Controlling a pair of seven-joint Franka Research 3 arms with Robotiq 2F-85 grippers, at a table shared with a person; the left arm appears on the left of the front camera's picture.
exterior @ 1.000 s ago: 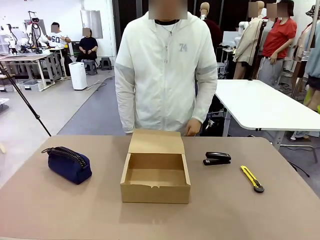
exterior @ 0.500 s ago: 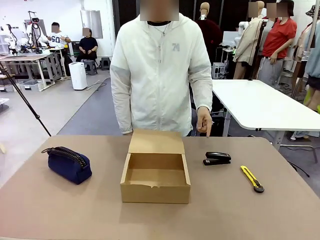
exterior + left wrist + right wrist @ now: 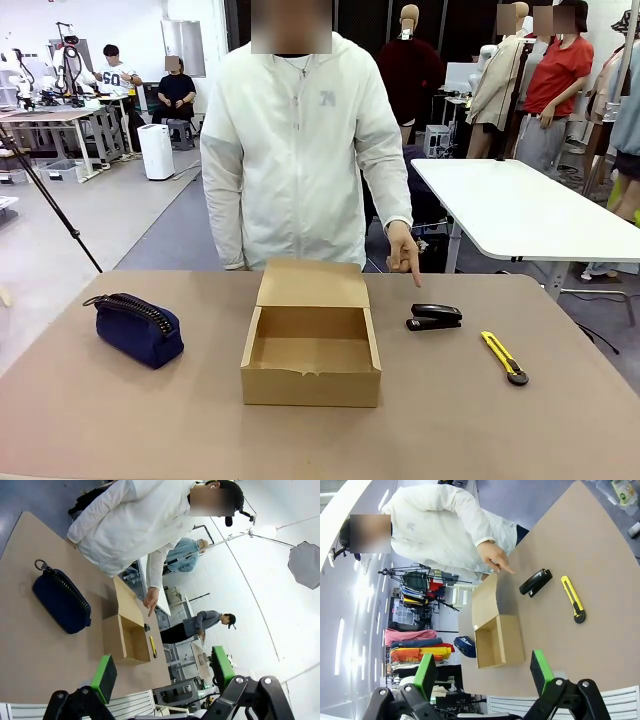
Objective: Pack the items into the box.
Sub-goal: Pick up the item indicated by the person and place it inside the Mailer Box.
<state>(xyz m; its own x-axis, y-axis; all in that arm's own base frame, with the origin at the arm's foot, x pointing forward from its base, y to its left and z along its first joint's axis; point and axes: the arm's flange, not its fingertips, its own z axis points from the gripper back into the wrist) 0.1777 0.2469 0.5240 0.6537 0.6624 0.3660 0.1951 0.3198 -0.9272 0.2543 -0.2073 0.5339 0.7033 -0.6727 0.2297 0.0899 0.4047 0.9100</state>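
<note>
The open brown box (image 3: 310, 386) stands mid-table, its flap lid raised toward the person. The navy pouch (image 3: 138, 327) lies to its left. To its right lie the black stapler (image 3: 434, 316) and the yellow-and-black utility knife (image 3: 504, 357). The person's hand (image 3: 405, 255) points a finger down at the stapler. My left gripper (image 3: 164, 672) hangs open high in front of the table, pointing toward the pouch (image 3: 60, 600) and box (image 3: 112, 635). My right gripper (image 3: 483, 675) is open too, well above the box (image 3: 512, 640), stapler (image 3: 535, 582) and knife (image 3: 573, 599). Nothing is between either pair of fingers.
The person in a white jacket (image 3: 295, 150) stands at the far edge behind the box. A white table (image 3: 520, 210) stands beyond on the right, and a tripod leg (image 3: 50, 200) on the left. The brown tabletop (image 3: 120, 420) has free room in front.
The person has stepped a little to the left and brought a hand out beside the lid, pointing down toward the stapler. Items and box have not moved.
</note>
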